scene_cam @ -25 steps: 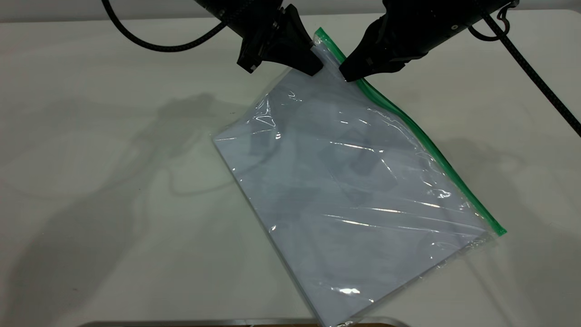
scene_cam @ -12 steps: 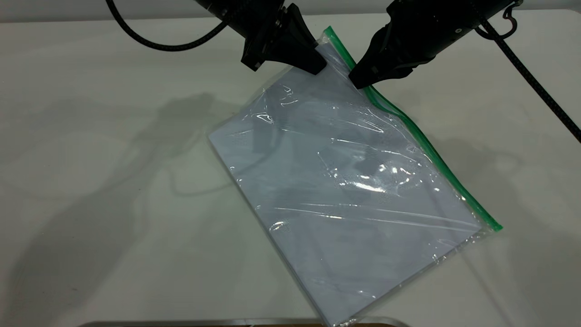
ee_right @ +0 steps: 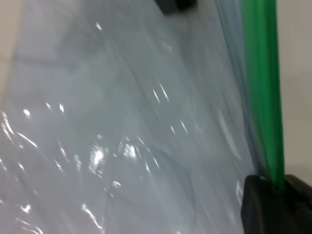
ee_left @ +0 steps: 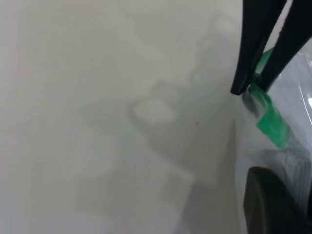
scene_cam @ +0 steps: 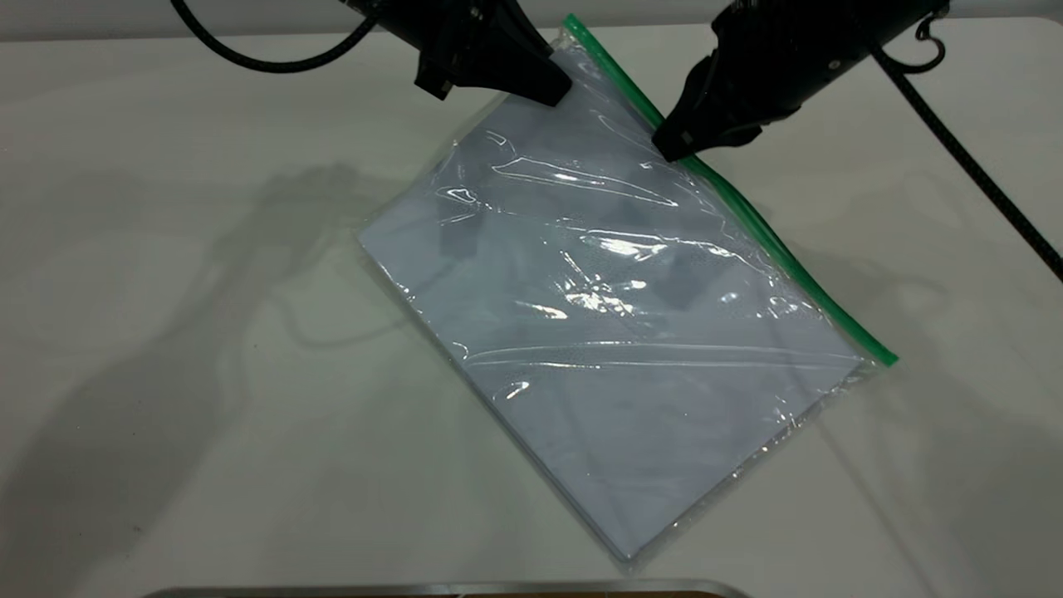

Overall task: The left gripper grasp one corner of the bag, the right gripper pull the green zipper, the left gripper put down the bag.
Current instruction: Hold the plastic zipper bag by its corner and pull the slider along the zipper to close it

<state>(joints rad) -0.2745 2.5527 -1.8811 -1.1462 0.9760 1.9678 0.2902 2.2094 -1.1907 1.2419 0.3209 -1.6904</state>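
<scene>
Here, a large flat rectangular pouch of clear, glossy plastic, the bag (scene_cam: 614, 332), lies diagonally on a smooth, matte off-white table (scene_cam: 166, 332). Its film is wrinkled and throws bright highlights; white sheets show through it. A thin green plastic zip strip, the green zipper (scene_cam: 772, 241), runs straight along the long edge nearer the right arm.

The black left gripper (scene_cam: 544, 83), with tapered pointed jaws, holds the far corner of the bag, raised off the table while the near end rests on the surface. In the left wrist view its blunt fingers (ee_left: 248, 53), at the bottom right, are on the bag near the green strip (ee_left: 270, 122).

The black right gripper (scene_cam: 677, 145) meets the green zipper a little way along from that corner. In the right wrist view the green strip (ee_right: 261, 73) runs down into the gap between the blunt black fingertips (ee_right: 261, 204), which pinch it. A black braided cable (scene_cam: 972, 158) trails from the right arm across the table.
</scene>
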